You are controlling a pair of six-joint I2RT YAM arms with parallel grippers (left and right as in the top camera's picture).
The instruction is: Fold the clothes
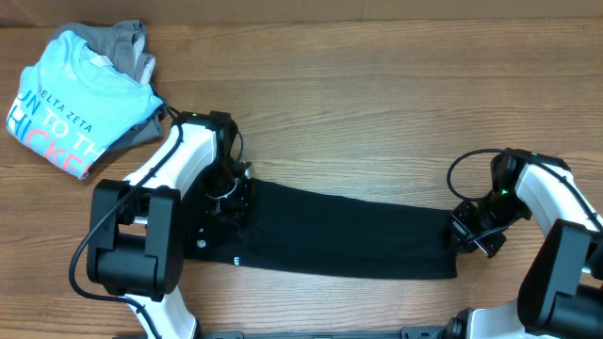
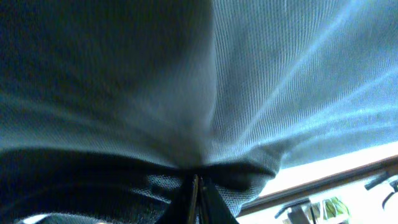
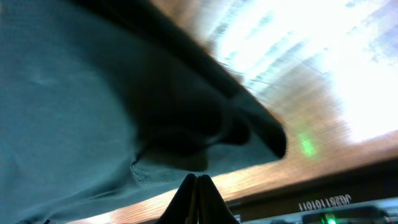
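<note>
T-shirt (image 1: 349, 235) ends sit pinched inside left claw (image 2: 197, 184) and right claw (image 3: 197, 180).

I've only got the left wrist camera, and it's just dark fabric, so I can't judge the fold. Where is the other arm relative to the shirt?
Observer: Overhead, the black T-shirt stretches as a long band, the left gripper at one end and the right gripper at the other.
Operator: Does the right one hold it?
Observer: In the right wrist view its fingers are pressed together with dark fabric at their tips.
Operator: Anything else nearby?
Observer: A light blue T-shirt lies on a grey garment beyond the left arm, apart from the black one.
</note>
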